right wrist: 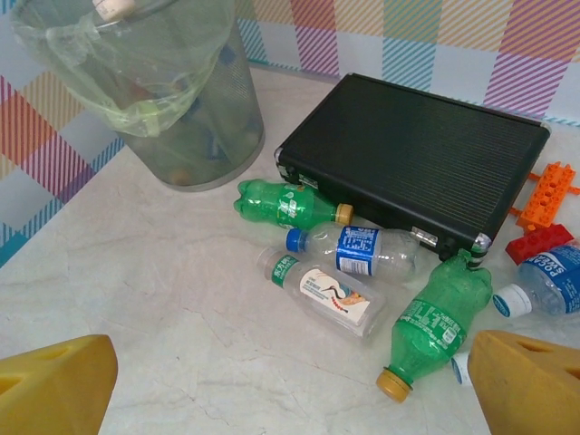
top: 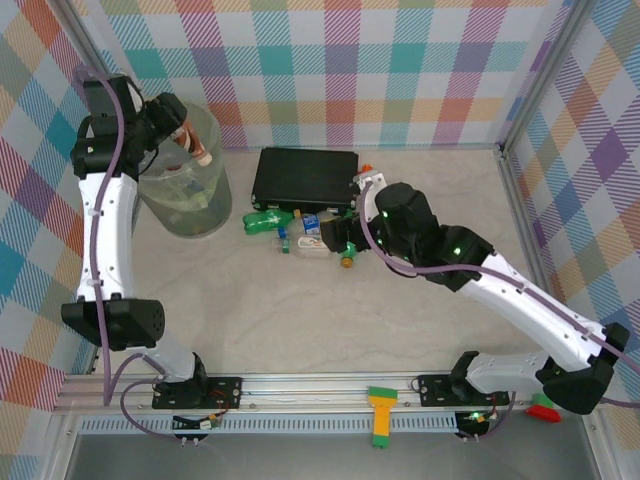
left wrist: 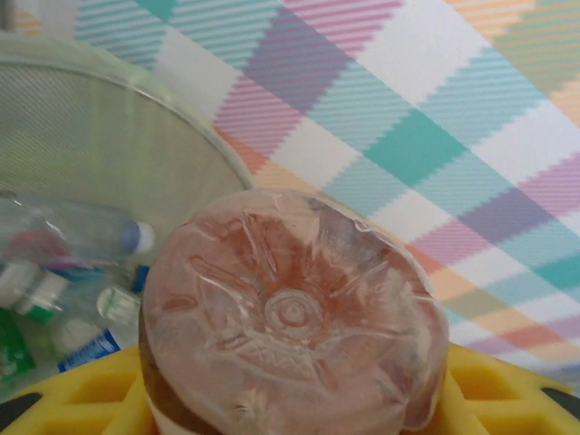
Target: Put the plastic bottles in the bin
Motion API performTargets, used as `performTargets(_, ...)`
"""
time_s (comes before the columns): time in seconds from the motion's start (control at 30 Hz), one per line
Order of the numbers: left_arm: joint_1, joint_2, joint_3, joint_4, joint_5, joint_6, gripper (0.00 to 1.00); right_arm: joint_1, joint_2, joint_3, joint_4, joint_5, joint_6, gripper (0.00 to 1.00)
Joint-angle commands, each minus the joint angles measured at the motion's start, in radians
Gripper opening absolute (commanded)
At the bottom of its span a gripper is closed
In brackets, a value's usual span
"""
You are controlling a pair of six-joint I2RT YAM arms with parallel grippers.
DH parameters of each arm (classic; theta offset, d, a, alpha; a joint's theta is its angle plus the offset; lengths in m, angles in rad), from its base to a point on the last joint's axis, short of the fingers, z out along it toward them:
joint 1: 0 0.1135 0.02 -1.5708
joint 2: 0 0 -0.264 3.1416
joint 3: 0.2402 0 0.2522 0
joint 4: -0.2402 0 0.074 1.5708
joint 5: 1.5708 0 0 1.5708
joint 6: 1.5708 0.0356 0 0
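Two white-shelled arms with black joints, left arm (top: 103,225) at frame left, right arm (top: 530,300) at lower right, purple cables (top: 101,340) trailing along each, small green lights (top: 457,238) on the right arm, blocky yellow claw fingers (right wrist: 56,385), grid-ribbed.

Blue-label bottle (right wrist: 553,283) — right half beyond edge

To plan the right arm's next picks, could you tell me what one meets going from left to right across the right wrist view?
bin → upper green bottle → blue-labelled clear bottle → lower green bottle → orange toy piece
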Motion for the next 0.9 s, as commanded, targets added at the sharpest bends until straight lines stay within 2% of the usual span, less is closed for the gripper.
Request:
performTargets(0.0, 0.035, 0.03, 0.036, 0.104, -0.064, 0.002, 0.51, -0.029, 0.043, 0.06, 0.02, -0.049, -0.007, 0.99)
performTargets(0.23, 0.055, 0.109, 0.055, 0.215, -0.223, 0.128, 0.5, -0.078, 0.134, 0.118, 0.007, -0.129, 0.02, 0.99)
performTargets(0.37, 0.066, 0.149, 0.058, 0.275, -0.207, 0.128, 0.49, -0.093, 0.189, 0.166, -0.02, -0.153, 0.02, 0.99)
performTargets(0.57, 0.067, 0.226, 0.068, 0.354, -0.289, 0.217, 0.49, -0.111, 0.251, 0.222, -0.033, -0.18, 0.024, 0.99)
performTargets(0.87, 0.067, 0.337, 0.079, 0.444, -0.306, 0.33, 0.5, -0.128, 0.308, 0.269, -0.06, -0.193, 0.038, 0.99)
